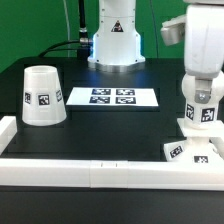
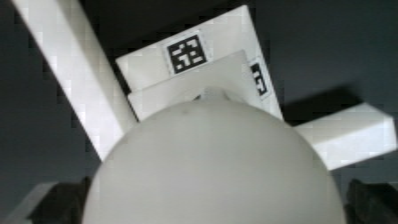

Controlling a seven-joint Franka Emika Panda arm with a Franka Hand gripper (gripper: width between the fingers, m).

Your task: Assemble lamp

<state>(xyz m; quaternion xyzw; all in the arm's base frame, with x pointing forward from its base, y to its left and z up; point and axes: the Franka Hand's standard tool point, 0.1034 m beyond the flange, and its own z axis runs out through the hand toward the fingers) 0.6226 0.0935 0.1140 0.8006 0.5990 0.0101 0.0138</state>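
Bulb over the base

Our end effector [image 1: 200, 118] stands wide open around the bulb [image 2: 210, 160], which sits on the base [image 1: 188, 151] near the tabletop's [image 1: 110, 125] front rail [image 1: 100, 170]; shade [image 1: 43, 96] well apart.

Elevated exterior view; close downward wrist view

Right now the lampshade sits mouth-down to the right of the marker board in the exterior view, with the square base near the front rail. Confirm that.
Not quite. In the exterior view the lampshade sits mouth-down to the left of the marker board, not the right. The square base is indeed near the front rail.
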